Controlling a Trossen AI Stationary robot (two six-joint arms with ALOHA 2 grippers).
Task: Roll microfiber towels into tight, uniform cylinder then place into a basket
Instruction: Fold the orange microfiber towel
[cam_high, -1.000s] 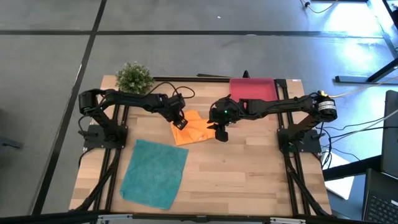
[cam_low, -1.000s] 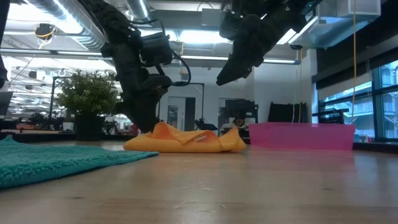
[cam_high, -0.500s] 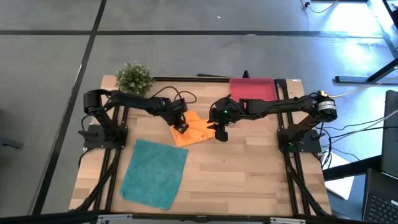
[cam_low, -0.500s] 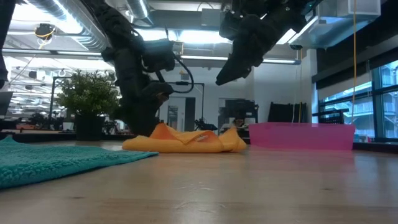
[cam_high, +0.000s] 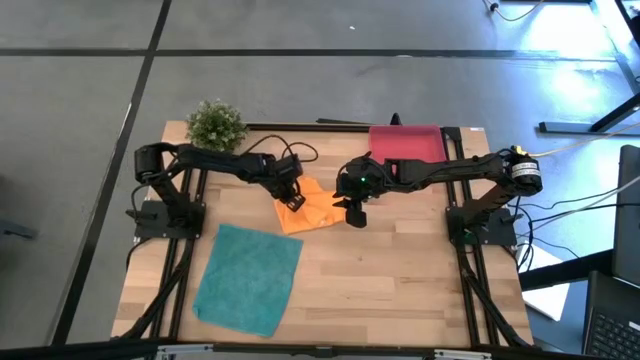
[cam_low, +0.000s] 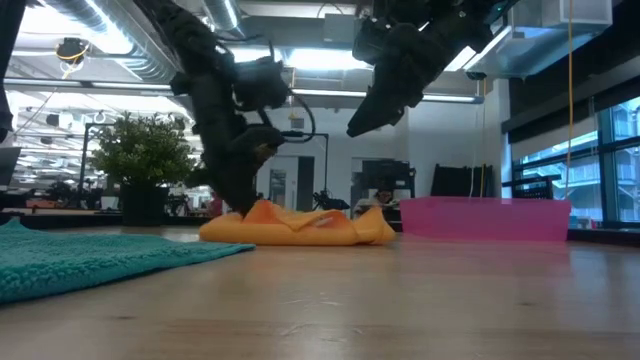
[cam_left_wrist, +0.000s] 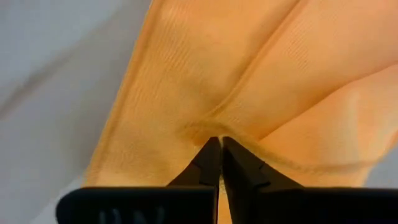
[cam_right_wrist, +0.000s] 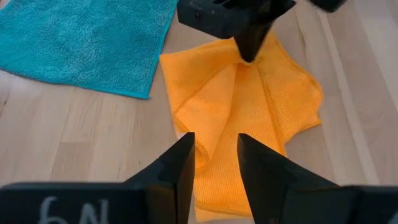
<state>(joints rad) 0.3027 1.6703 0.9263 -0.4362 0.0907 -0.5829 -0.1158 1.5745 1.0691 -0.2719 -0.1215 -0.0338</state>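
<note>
- The large teal shaggy microfiber towel (cam_high: 248, 279) lies flat and spread on the near left part of the pale wooden table (cam_high: 400, 270), well apart from both arms. Its thick pile looks soft and limp; it would likely sag from any single pinch, so an edge or corner is the sensible place to take it for rolling.
- The small green potted plant (cam_high: 216, 124) stands at the far left corner, clear of the work.
- The left gripper (cam_high: 292, 199) is down on the rumpled orange microfiber towel (cam_high: 312, 207), at that cloth's left edge. In the left wrist view its fingertips are pressed together on a raised fold of the thin weave, so it has a pinch of the cloth.
- That orange towel sits mid-table, bunched into soft ridges rather than flat. It looks light, thin and floppy: a pinch will lift only a peak, and the rest will probably drag. A tight roll likely needs it smoothed first and taken along a straight edge.
- The right gripper (cam_high: 355, 212) hangs above the orange towel's right edge, fingers a little apart and holding nothing, not touching the cloth in the low view.
- The shallow pinkish-red rectangular basket (cam_high: 405, 142) rests at the far right of the table, with no towel in it.
</note>
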